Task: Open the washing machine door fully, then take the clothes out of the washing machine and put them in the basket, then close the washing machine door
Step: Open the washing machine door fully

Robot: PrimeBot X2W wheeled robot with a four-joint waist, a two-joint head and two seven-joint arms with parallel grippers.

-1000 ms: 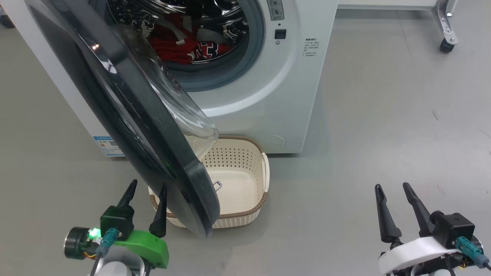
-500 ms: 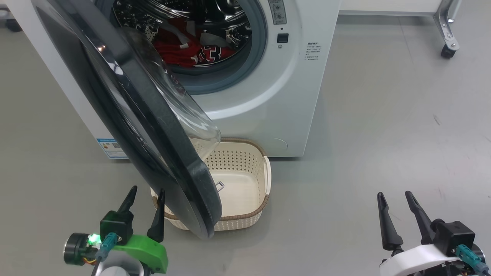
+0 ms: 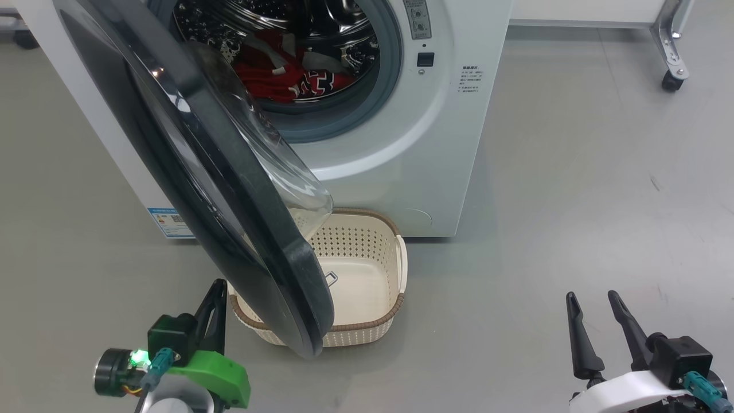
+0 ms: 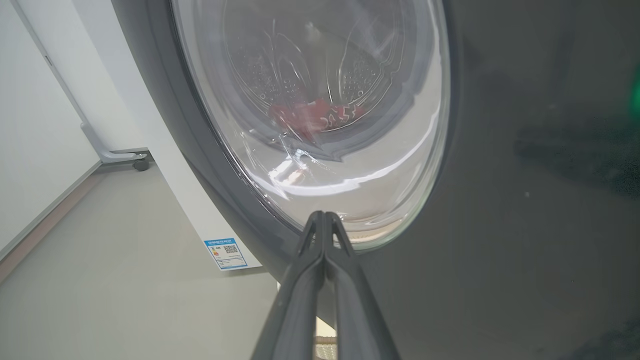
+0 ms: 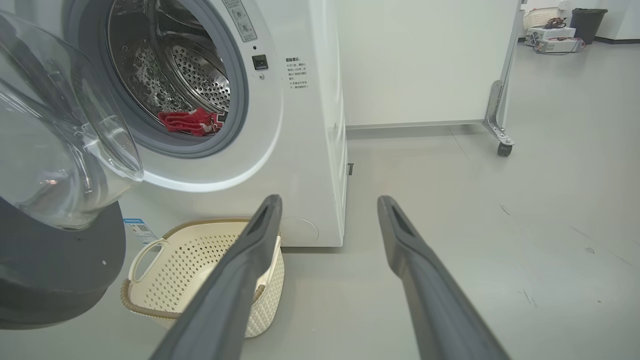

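While the round black-rimmed glass door (image 3: pixel 229 189) hangs ajar, the left gripper (image 4: pixel 324 216) is clenched empty and the right gripper (image 5: pixel 330 200) is spread apart.

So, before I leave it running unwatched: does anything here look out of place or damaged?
Nothing looks spilled or damaged. The one awkward thing: the washing machine door stands only partly open and overhangs the left side of the basket, covering part of its opening. The clothes lie inside the washing machine; the basket stands upright and empty.
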